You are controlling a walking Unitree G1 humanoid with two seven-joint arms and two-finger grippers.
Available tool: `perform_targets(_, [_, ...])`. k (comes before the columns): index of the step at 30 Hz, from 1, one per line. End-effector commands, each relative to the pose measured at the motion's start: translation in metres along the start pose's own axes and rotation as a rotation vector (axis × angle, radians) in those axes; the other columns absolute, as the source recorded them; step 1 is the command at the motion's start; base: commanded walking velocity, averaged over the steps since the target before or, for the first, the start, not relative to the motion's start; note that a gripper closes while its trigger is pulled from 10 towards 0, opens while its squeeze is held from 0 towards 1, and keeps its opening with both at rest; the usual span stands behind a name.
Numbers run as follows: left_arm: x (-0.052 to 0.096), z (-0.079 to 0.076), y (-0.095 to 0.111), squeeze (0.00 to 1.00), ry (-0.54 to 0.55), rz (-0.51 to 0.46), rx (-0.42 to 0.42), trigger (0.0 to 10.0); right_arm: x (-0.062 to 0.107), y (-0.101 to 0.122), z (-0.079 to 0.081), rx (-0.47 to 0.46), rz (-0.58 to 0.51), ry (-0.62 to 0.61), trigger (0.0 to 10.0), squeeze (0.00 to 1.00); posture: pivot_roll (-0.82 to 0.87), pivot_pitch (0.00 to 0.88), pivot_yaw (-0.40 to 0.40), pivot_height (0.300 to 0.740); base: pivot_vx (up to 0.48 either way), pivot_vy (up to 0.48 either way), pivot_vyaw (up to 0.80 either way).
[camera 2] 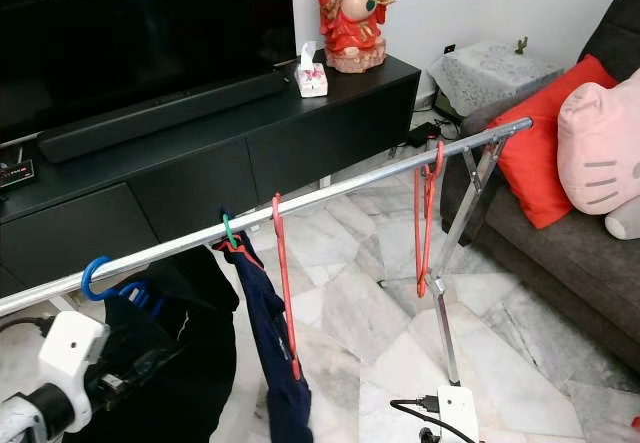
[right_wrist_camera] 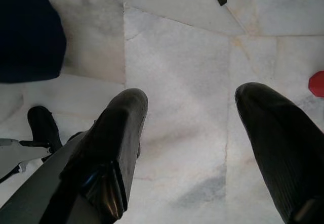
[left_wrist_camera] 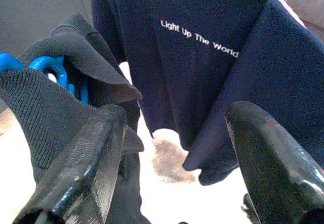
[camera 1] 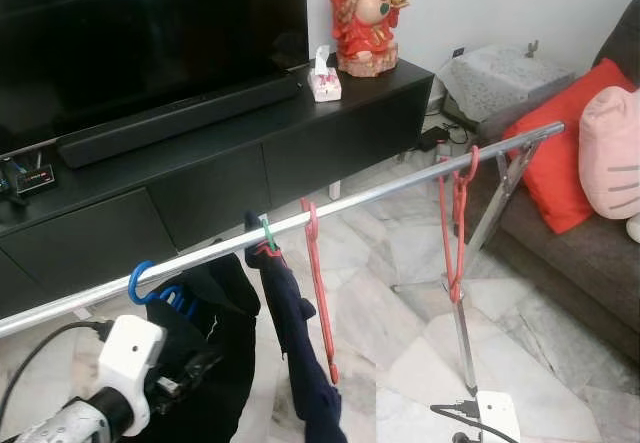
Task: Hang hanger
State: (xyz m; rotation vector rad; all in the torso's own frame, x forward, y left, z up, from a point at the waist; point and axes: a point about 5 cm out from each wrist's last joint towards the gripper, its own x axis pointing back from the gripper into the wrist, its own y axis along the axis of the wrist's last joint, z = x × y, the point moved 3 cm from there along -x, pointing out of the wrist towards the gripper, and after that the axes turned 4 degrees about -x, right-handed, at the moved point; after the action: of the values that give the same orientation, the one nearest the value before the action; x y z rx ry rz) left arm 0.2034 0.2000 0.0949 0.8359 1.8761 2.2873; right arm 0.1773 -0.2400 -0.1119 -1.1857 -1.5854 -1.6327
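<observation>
A blue hanger hooks over the silver rail near its left end and carries a black garment. My left gripper is open right beside that garment, with nothing between its fingers; the blue hanger shows next to one finger. Further along the rail, a green hanger holds a navy T-shirt. Two bare red hangers hang beyond it. My right gripper is open and low, over the marble floor.
A black TV cabinet with a soundbar, tissue box and red statue stands behind the rail. A sofa with a red cushion and a pink one is on the right. The rack's upright leg stands on the floor.
</observation>
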Motion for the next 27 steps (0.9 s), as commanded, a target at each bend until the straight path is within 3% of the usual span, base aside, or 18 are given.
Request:
perform_targets(1, [0.0005, 0.0005, 0.0012, 0.00, 0.008, 0.002, -0.001, 10.0, -0.0002, 0.0012, 0.0016, 0.000, 0.002, 0.005, 10.0, 0.00, -0.03, 0.000, 0.018, 0.740, 0.000, 0.281, 0.00])
perform_targets(21, [-0.0024, -0.0032, 0.0036, 0.00, -0.003, 0.001, -0.005, 10.0, -0.0002, 0.0011, 0.0011, 0.004, 0.004, 0.004, 10.0, 0.00, -0.03, 0.000, 0.017, 0.740, 0.000, 0.301, 0.00])
perform_targets(27, [-0.0045, -0.0061, 0.0028, 0.00, -0.018, 0.012, -0.046, 10.0, -0.0002, 0.0011, 0.0011, 0.005, 0.004, 0.004, 10.0, 0.00, -0.03, 0.000, 0.017, 0.740, 0.000, 0.000, 0.00])
